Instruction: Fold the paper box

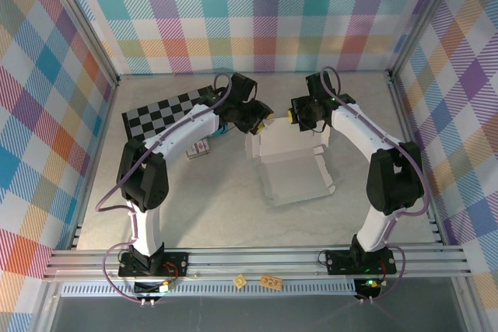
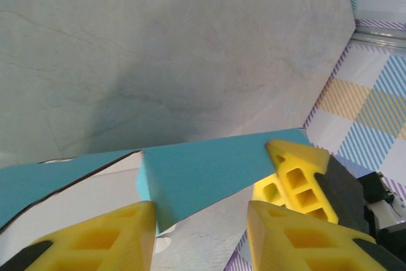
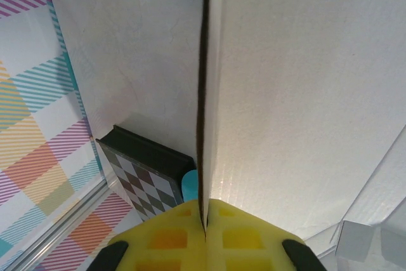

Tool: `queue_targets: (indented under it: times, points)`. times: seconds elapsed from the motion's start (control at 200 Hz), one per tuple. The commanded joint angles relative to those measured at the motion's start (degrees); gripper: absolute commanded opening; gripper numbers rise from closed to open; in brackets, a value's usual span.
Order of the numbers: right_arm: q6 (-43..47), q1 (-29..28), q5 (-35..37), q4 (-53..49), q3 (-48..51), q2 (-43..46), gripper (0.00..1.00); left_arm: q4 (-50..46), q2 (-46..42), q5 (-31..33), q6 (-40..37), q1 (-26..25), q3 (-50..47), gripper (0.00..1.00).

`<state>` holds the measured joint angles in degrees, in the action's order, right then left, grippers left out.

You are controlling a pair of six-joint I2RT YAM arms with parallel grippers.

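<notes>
The paper box lies mid-table with its whitish inner face up, its far wall and side flaps raised. My right gripper is at the far wall and, in the right wrist view, the right gripper is shut on the thin edge of a white box panel. My left gripper is at the far left corner. In the left wrist view the left gripper is open, with a turquoise flap slanting between its yellow fingers and lying against the left one. The right gripper's fingers pinch that flap's far end.
A black-and-white checkered board lies at the back left, also seen beside the box as the checkered board. A small patterned card rests under my left arm. Plaid walls and metal rails enclose the grey table.
</notes>
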<state>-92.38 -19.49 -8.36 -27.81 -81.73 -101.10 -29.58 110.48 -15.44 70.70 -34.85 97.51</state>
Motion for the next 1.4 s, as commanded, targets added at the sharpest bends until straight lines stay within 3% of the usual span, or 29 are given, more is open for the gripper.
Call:
queue_targets:
  times: [0.0,0.13,0.285,0.505,0.63,0.69,0.77,0.905,1.265,1.395]
  points:
    - [-0.7,-0.2,-0.8,0.8,0.9,2.4,0.00,4.7,0.6,-0.8,1.1,-0.4,2.0,0.36]
    - [-0.8,-0.1,-0.4,1.0,1.2,2.7,0.00,8.2,0.6,-1.0,0.5,-0.4,1.8,0.34]
    - [-1.3,0.9,-0.3,0.4,0.5,2.4,0.00,10.6,-2.4,-0.7,-2.9,0.0,0.4,0.45]
    - [-2.6,3.9,-0.5,-0.6,-1.1,2.5,0.00,9.9,-15.0,2.2,-8.6,4.2,-12.7,0.50]
    - [-4.2,5.2,-1.0,-0.9,-1.6,2.3,0.00,11.6,-20.1,1.0,-8.7,9.0,-24.3,0.41]
    - [-5.1,5.7,-1.2,-1.1,-1.6,2.2,0.00,15.7,-21.0,0.1,-8.9,10.4,-28.7,0.29]
    - [-6.8,6.4,-1.3,-1.1,-1.7,2.3,0.00,21.6,-19.3,-3.2,-9.0,11.1,-32.7,0.15]
    - [-10.5,8.1,-1.9,-1.9,-2.2,2.2,0.00,34.9,-14.2,-6.7,-5.4,10.2,-39.3,0.05]
    - [-18.4,12.4,-5.8,-7.4,-5.2,1.3,0.00,62.7,-2.6,-1.5,5.3,4.6,-43.8,0.08]
    - [-19.7,13.2,-6.4,-6.5,-5.0,0.8,0.00,66.2,-0.7,-1.6,7.4,4.4,-44.1,0.10]
